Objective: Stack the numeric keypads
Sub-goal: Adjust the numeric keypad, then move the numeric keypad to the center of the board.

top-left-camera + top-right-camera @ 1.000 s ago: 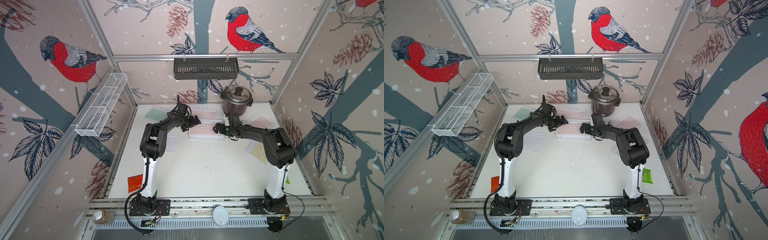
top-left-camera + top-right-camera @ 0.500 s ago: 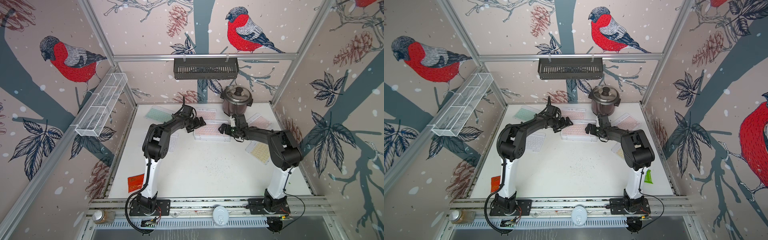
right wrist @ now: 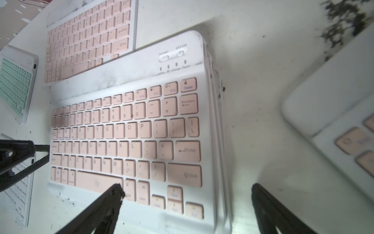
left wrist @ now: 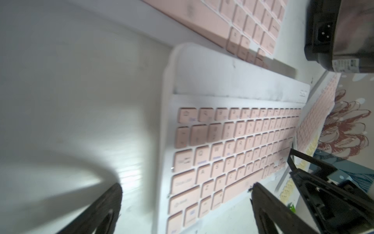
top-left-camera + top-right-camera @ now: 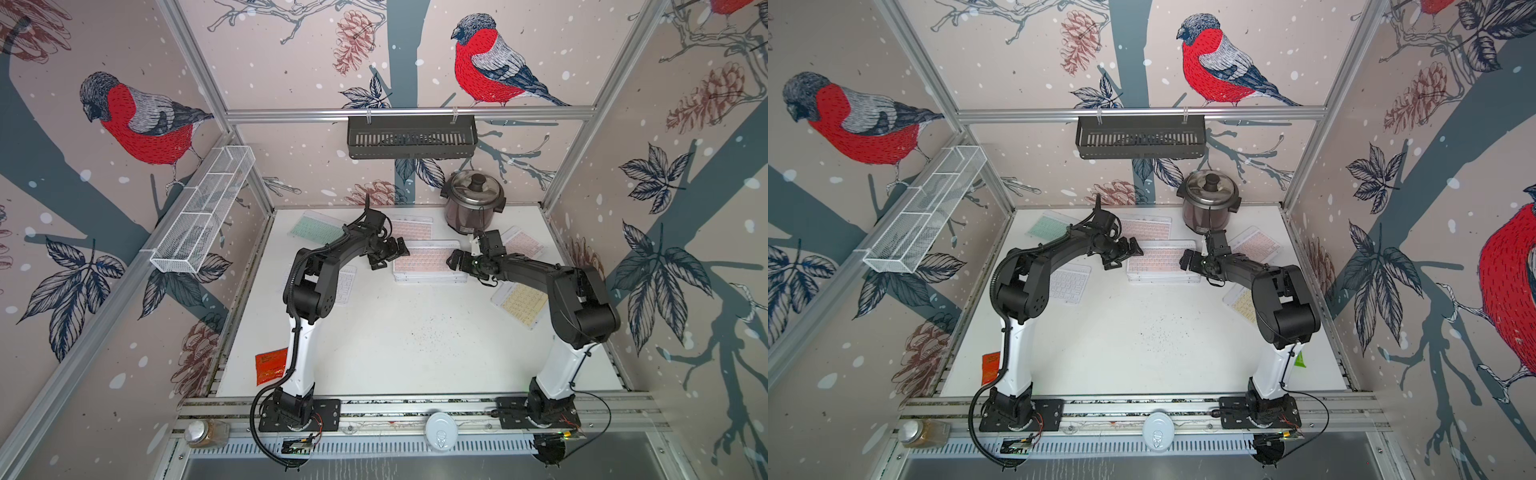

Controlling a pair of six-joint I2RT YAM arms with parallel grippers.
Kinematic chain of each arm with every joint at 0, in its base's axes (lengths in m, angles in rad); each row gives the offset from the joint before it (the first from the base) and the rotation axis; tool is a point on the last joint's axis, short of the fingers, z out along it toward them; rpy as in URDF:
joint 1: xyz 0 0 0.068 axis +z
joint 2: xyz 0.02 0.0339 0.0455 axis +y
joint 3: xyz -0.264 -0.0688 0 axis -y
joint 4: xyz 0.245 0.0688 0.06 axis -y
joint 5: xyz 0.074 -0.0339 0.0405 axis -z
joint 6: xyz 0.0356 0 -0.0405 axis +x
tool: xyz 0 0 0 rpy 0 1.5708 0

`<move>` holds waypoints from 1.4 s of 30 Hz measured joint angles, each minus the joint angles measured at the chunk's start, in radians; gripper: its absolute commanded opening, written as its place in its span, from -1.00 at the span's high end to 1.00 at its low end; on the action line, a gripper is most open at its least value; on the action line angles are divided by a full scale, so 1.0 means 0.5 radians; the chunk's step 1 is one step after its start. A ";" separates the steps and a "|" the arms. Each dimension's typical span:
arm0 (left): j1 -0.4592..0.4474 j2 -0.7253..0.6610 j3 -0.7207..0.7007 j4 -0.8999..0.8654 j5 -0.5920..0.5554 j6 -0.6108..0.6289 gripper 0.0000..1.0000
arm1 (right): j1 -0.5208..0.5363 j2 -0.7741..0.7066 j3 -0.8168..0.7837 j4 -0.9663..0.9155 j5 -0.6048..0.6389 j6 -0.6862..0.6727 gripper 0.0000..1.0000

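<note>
- Left gripper [image 4: 186,188] and right gripper [image 3: 187,187], jaws wide and empty, flank the stack of white-framed pink-keyed keypads [image 5: 430,262], which has slid slightly rightward over the past second.
- This looks like squaring-up, with loose keypads left to add: mint-green keypad [image 5: 309,228], yellow keypad [image 5: 519,305].
- Steel rice cooker [image 5: 473,203] crowds the back.

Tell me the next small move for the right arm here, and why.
Probably lift the right gripper clear and swing it to the loose pink keypad beside the pot. Its jaws stand open over the end of the stack, gripping nothing, and that keypad lies flat close by.
</note>
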 measured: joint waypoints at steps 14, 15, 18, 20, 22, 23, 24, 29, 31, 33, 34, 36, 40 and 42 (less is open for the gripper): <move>0.948 -0.700 -0.524 -0.385 -0.650 0.301 -0.97 | 0.697 -0.340 0.057 -0.122 0.329 -0.068 -0.99; 1.038 -0.717 -0.555 -0.388 -0.716 0.306 -0.97 | 0.768 -0.298 0.092 -0.107 0.314 -0.071 -0.99; 1.187 -0.692 -0.565 -0.359 -0.793 0.369 -0.98 | 0.929 -0.150 0.210 -0.071 0.299 -0.073 -0.99; 1.212 -0.623 -0.524 -0.349 -0.872 0.430 -0.98 | 1.020 -0.043 0.290 -0.053 0.288 -0.073 -0.99; 1.218 -0.506 -0.433 -0.336 -0.948 0.498 -0.98 | 1.091 0.070 0.373 -0.028 0.243 -0.072 -0.99; 1.218 -0.452 -0.388 -0.322 -0.980 0.521 -0.97 | 1.116 0.117 0.402 -0.009 0.217 -0.069 -0.99; 1.220 -0.393 -0.345 -0.299 -1.015 0.558 -0.98 | 1.139 0.171 0.435 0.017 0.182 -0.050 -0.99; 1.226 -0.115 -0.157 -0.254 -1.047 0.659 -0.98 | 1.218 0.399 0.609 0.040 0.095 0.014 -0.99; 1.228 -0.040 -0.102 -0.223 -0.984 0.684 -0.97 | 1.249 0.492 0.687 0.072 0.040 0.057 -0.99; 1.227 -0.013 -0.105 -0.198 -0.970 0.707 -0.98 | 1.266 0.571 0.744 0.101 -0.009 0.072 -0.99; 1.226 -0.012 -0.116 -0.194 -0.966 0.712 -0.97 | 1.268 0.616 0.777 0.109 -0.043 0.104 -0.99; 1.226 -0.014 -0.130 -0.179 -0.958 0.708 -0.98 | 1.269 0.685 0.833 0.108 -0.063 0.123 -0.99; 1.228 -0.065 -0.256 -0.080 -0.938 0.700 -0.97 | 1.267 0.777 0.932 0.113 -0.126 0.175 -0.99; 1.228 -0.114 -0.346 0.005 -0.906 0.699 -0.98 | 1.265 0.816 0.972 0.127 -0.161 0.219 -0.99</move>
